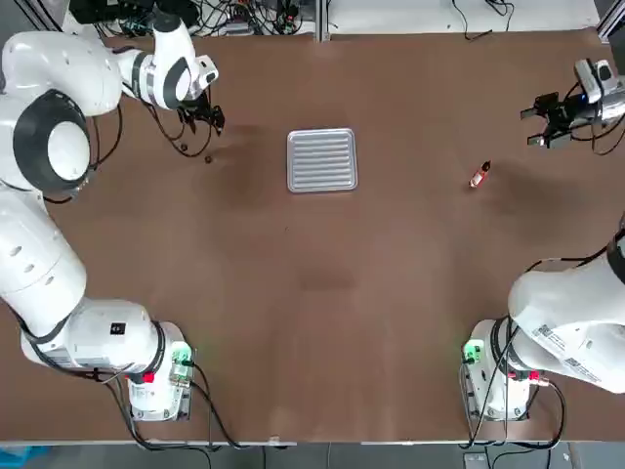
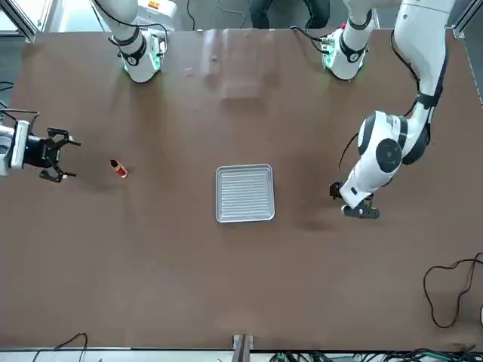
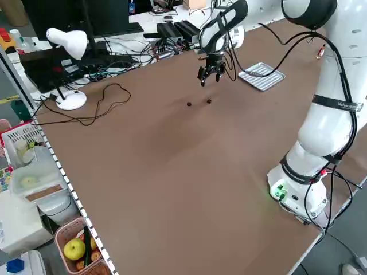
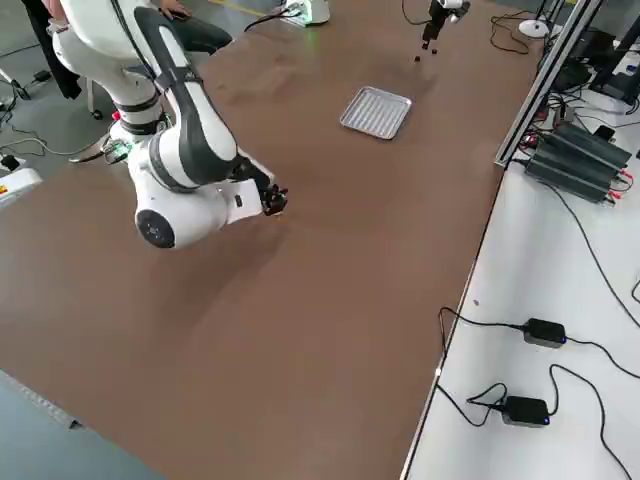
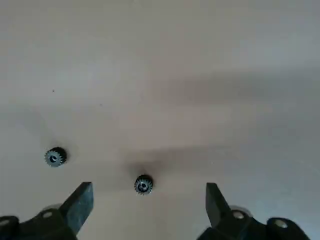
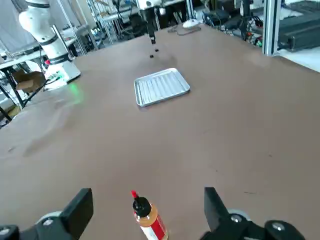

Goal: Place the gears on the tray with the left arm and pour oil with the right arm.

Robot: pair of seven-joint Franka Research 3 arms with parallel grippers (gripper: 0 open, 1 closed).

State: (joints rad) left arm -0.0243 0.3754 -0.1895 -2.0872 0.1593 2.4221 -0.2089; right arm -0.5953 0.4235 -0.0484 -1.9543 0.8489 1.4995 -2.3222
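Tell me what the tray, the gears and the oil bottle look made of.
The small square silver-grey ribbed tray: seemingly metal, with a dull sheen and pressed parallel grooves. The two tiny dark toothed gears: probably metal, with pale shiny hubs, though dark plastic is possible. The small orange-and-red oil bottle: probably plastic, glossy, with a dark cap and red tip.
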